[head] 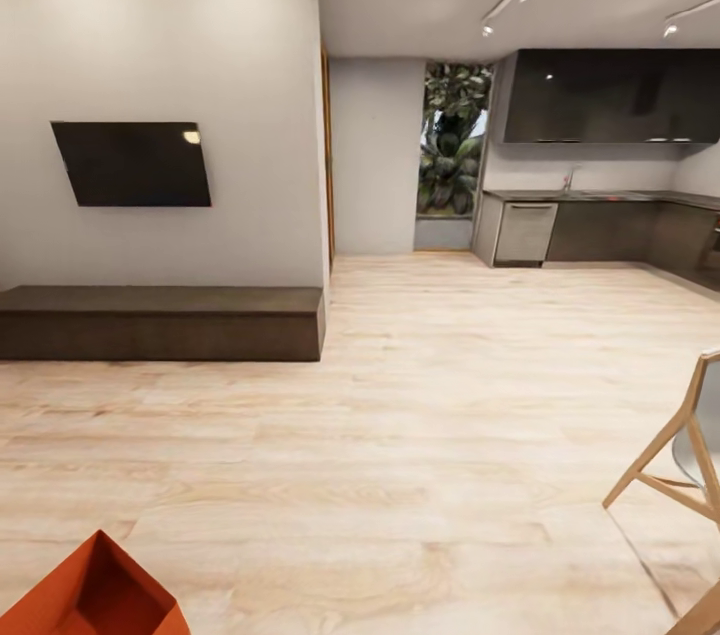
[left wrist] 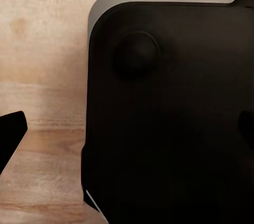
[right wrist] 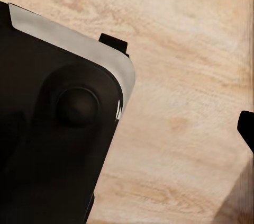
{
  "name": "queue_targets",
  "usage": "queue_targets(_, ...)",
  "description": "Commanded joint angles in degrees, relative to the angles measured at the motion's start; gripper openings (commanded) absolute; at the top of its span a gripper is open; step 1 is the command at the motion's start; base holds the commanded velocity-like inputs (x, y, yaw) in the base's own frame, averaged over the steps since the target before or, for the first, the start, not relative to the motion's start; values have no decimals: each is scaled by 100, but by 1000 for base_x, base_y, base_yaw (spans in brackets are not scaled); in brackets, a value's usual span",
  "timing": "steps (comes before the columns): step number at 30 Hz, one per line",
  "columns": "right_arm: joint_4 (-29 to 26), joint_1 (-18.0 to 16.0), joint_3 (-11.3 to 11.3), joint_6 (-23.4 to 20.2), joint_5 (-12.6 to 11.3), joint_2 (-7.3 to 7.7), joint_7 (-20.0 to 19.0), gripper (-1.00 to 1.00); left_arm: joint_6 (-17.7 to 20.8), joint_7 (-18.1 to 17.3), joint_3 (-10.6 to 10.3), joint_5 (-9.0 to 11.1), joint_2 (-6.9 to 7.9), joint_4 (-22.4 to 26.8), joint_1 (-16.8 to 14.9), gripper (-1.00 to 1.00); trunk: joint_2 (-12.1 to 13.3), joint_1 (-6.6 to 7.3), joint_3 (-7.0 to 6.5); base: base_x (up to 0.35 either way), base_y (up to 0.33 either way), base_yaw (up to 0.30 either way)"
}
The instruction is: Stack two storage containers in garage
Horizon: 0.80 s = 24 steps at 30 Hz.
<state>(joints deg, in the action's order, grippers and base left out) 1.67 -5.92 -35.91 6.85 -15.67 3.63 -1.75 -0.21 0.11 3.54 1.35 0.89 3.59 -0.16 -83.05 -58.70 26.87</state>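
A living room with light plank flooring (head: 430, 435). One orange-red storage container (head: 90, 595) sits on the floor at the near left corner. Both tools look wide open. The step appears to be approach; next, turn toward the container.

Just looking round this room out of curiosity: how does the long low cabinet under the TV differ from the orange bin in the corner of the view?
The low cabinet is dark brown; the orange bin is bright orange-red. The cabinet stands far off against the white wall below the TV; the bin sits close, cut off by the picture's lower left corner. The cabinet's top is closed and flat; the bin is open-topped. Both are box-shaped with straight sides.
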Motion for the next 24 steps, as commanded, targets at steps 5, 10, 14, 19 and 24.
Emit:
queue_targets(5,18,-6,-47,36,-59,-2,-18,100,-27,1,32,11,6,2,-2,100,-2,-3,5,322,0,225)
queue_targets(10,18,-6,-45,36,-59,-2,-18,100,-40,7,33,6,12,2,-2,100,-2,-3,5,123,0,268)
queue_targets(14,18,-6,-47,36,-58,-2,-18,100,-40,7,32,5,8,2,-2,100,-2,-3,5,4,0,270)
queue_targets(19,17,-6,-48,36,-58,-2,-18,100,-40,7,33,5,8,2,-2,100,-2,-3,5,0,0,270)
queue_targets(24,18,-6,-46,36,-59,-2,-18,100,-40,7,36,5,8,2,-2,100,-2,-3,5,0,0,270)
